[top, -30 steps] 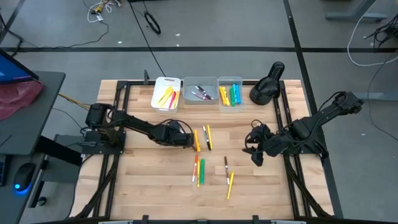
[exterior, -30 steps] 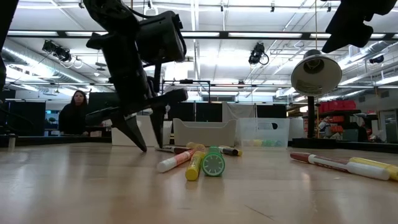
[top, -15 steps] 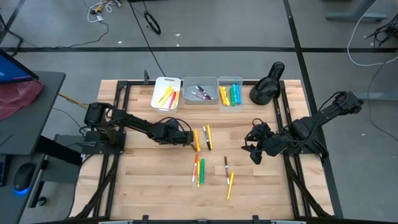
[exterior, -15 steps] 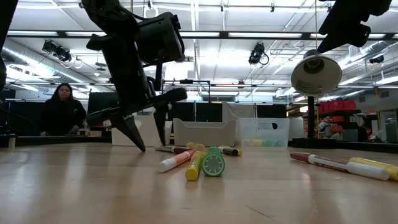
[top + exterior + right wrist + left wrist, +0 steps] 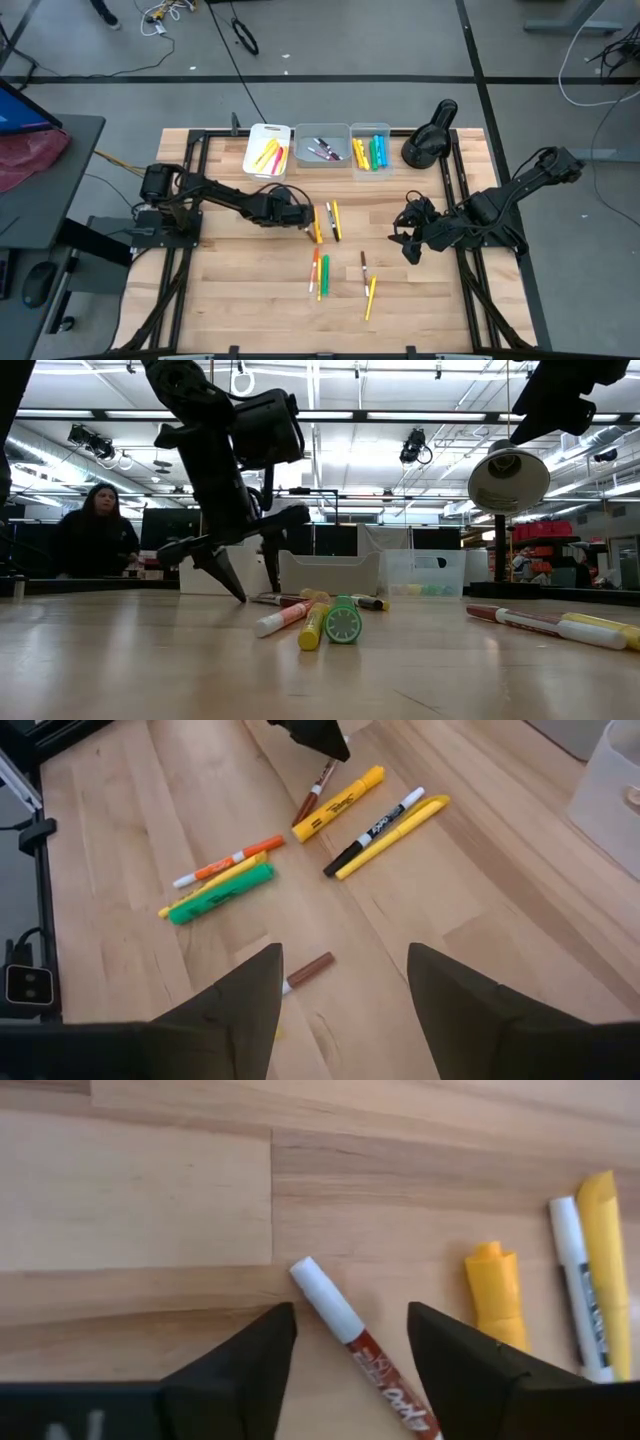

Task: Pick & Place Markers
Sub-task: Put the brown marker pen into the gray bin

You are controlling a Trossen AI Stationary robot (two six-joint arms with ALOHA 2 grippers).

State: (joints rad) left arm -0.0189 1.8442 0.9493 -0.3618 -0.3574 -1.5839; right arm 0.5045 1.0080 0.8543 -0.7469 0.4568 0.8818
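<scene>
Several markers lie loose mid-table: an orange-yellow one beside two thin pens, an orange and a green one, a brown one and a yellow one. My left gripper is open, low over the table. In the left wrist view its fingers stand on either side of a white-capped red marker lying flat, without touching it. My right gripper waits open at the table's right, to the right of the brown marker.
Three small bins with markers inside stand along the far edge, next to a black lamp. Bare wood lies to the left and near side of the markers. A person is in the room behind.
My left gripper has edged a little toward the table's right, closer to the orange-yellow marker, tipping slightly and staying open. The markers have not moved. The person in the background has shifted.
</scene>
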